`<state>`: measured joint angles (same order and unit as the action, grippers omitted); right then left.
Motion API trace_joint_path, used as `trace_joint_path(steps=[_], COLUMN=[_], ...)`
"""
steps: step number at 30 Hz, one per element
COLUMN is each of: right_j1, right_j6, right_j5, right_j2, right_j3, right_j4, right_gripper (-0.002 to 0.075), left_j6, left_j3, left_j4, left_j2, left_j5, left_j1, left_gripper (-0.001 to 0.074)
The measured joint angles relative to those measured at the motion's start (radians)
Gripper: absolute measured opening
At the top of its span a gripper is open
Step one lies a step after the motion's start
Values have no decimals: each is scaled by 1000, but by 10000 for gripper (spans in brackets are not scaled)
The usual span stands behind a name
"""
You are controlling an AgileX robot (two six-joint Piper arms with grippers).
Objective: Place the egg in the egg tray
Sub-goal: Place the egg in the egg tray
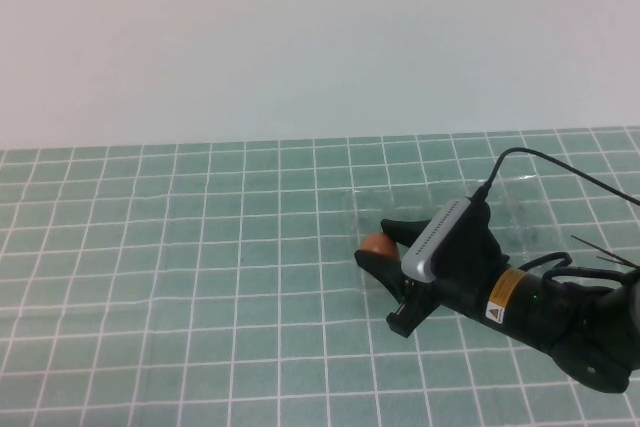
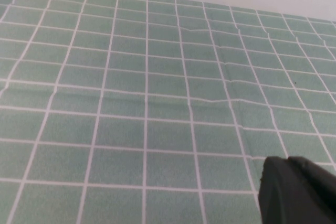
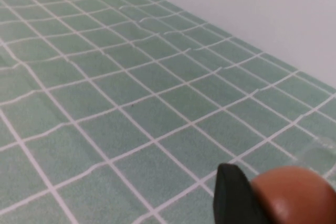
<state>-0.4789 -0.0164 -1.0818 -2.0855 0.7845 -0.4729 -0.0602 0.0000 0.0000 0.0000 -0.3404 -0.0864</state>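
Observation:
The orange-brown egg [image 1: 377,244] sits between the black fingers of my right gripper [image 1: 381,246], which is shut on it low over the tiled table, right of centre. In the right wrist view the egg [image 3: 294,195] shows beside one finger [image 3: 233,195]. The clear egg tray [image 1: 455,195] shows only as faint glints around and behind the gripper; a clear edge of it shows in the right wrist view [image 3: 316,153]. My left gripper [image 2: 294,190] is out of the high view; its dark fingertips lie together above bare tiles, holding nothing.
The green tiled mat [image 1: 200,247] covers the table up to the white wall [image 1: 300,37]. A black cable [image 1: 560,169] runs from the right arm toward the right edge.

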Motion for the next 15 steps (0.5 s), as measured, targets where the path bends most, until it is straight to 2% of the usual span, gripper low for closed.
trace_joint_path(steps=[15], right_j1=[0], right_j6=[-2], right_j5=[0], right_j2=[-18], right_j3=[4], right_j4=[-23], right_gripper=[333], left_j6=[0], left_j3=[0], left_j4=[0], left_j2=[0], left_j5=[0], left_j1=[0], left_gripper=[-1])
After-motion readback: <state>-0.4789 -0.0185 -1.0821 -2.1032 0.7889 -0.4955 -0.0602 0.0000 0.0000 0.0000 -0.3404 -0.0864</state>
